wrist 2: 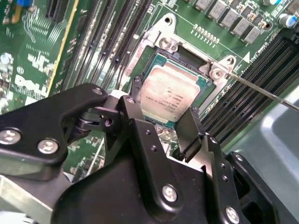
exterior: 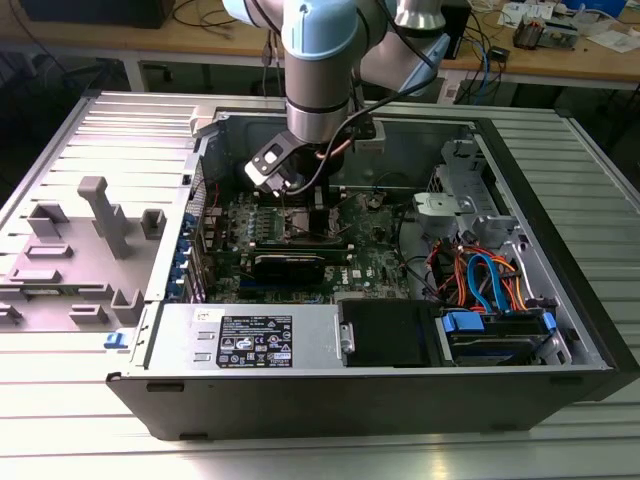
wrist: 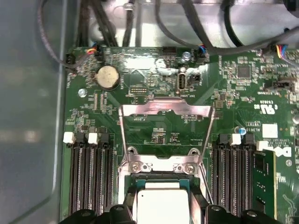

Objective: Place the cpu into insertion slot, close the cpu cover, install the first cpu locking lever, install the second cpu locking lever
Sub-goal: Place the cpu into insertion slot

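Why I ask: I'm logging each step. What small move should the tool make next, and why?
Probably lower the tool a little, to seat the cpu in the socket. The cpu is still held between the fingers, not yet seated in it, the cpu cover stands raised, and the tool sits low over the socket.

Table: we see a ribbed silver metal table (exterior: 90, 440) spanning the exterior view, its slats running across.
Computer case: we find an open black-and-grey computer case (exterior: 300, 395) lying on its side at the table's middle, its open side facing up.
Grey blocks: we count several grey blocks (exterior: 100, 215), some upright and some low, standing on the table at the case's 9 o'clock, just beside its wall.
Blue piece: we spot a small blue piece (exterior: 116, 340) at the case's 8 o'clock, near its corner.
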{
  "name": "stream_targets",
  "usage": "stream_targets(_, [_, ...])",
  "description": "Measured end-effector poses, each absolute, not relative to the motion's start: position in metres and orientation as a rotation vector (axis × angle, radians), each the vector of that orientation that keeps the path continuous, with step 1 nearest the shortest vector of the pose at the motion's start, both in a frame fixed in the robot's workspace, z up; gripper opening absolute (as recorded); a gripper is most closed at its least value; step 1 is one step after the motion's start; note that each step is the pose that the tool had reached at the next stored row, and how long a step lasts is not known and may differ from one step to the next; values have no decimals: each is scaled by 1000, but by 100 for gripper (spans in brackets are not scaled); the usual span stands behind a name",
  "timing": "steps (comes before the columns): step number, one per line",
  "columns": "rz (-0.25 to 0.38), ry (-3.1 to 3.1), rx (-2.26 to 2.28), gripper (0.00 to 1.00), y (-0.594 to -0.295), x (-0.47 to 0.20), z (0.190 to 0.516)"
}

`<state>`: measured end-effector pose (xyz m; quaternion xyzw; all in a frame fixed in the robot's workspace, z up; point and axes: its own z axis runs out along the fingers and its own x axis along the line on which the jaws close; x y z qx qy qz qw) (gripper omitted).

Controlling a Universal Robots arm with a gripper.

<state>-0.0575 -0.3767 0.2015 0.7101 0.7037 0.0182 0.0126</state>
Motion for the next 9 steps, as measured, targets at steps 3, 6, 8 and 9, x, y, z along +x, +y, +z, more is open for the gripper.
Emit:
stream_targets(3, [56, 2171, 2235, 54, -377, -58, 201])
stream_targets(6, [57, 2173, 2232, 54, -376, -58, 201])
stream_targets(8, [57, 2179, 2227, 54, -376, -58, 201])
stream_targets(9, [56, 2182, 2224, 54, -376, -58, 201])
